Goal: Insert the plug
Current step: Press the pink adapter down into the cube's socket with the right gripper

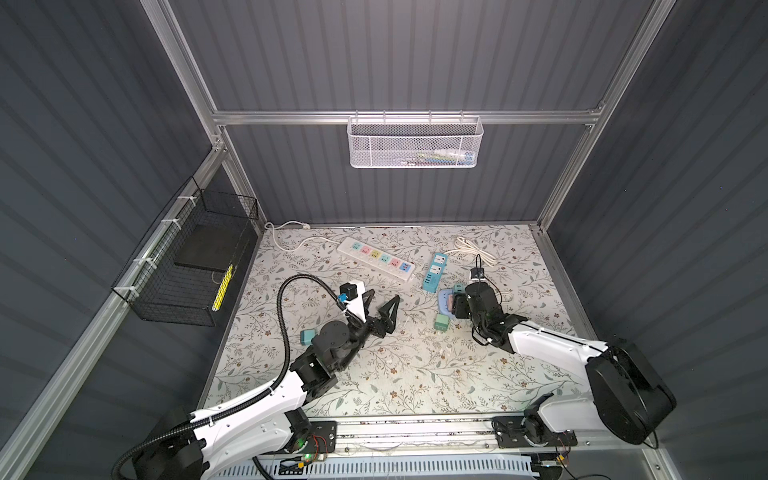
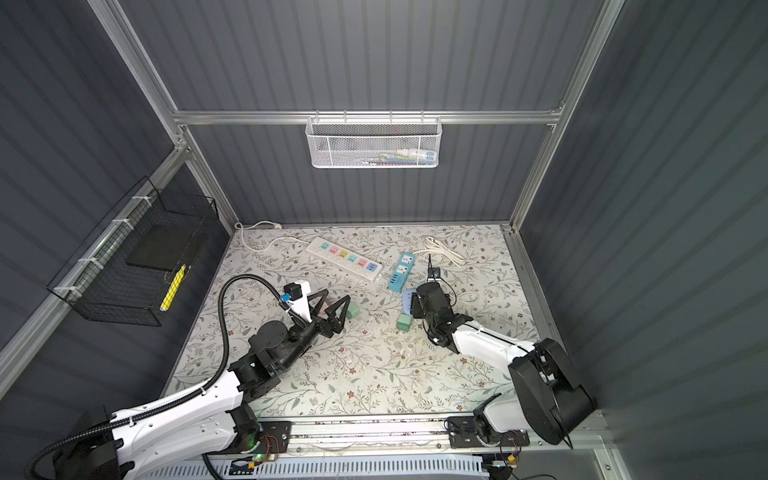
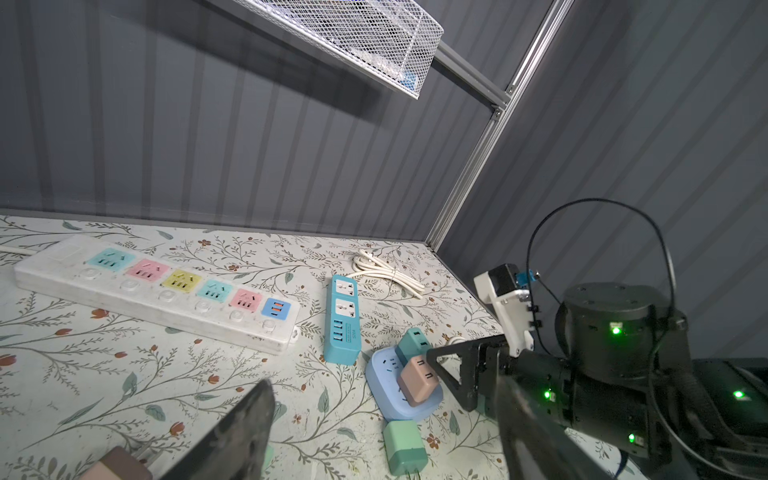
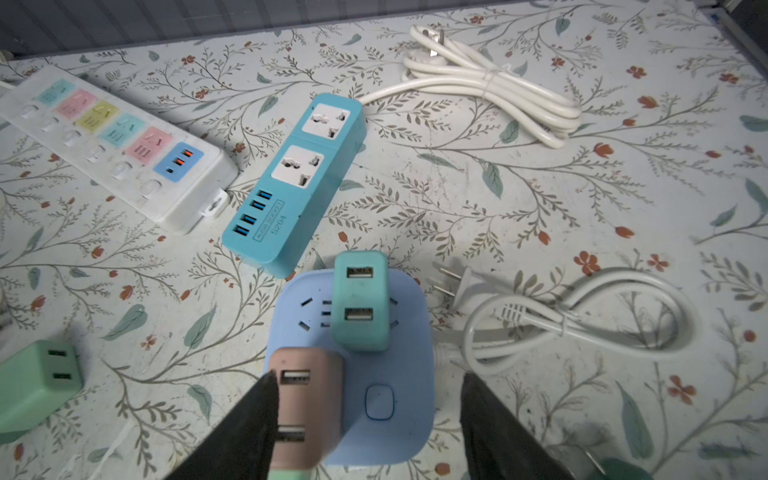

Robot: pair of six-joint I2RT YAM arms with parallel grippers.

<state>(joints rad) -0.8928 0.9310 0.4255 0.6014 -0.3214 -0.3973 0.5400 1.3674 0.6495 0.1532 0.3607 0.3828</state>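
Right hand (image 1: 455, 306) is held low over the blue socket block (image 1: 443, 300), right of the tabletop's (image 1: 415, 374) middle, in both top views. Most of the block is covered by it. Left hand (image 1: 384, 295) is spread wide left of middle, with nothing seen between its fingers.

Left wrist view: pink plug (image 3: 417, 380) is seen standing on the block, just beside the teal plug (image 3: 411, 343). It looks slightly canted, so full seating cannot be confirmed.

Right wrist view: the right hand's jaws are set wider than the plug. One finger (image 4: 249, 415) is laid against its side and the other is well clear, so nothing is gripped. USB face is pointed up, prongs presumably down into the block (hidden). Long axis is run parallel to the teal plug's, roughly tabletop near edge to far edge.

Risk: if the hand is lifted or swung with that finger touching, the plug could be levered askew or pulled out, and the block dragged along.
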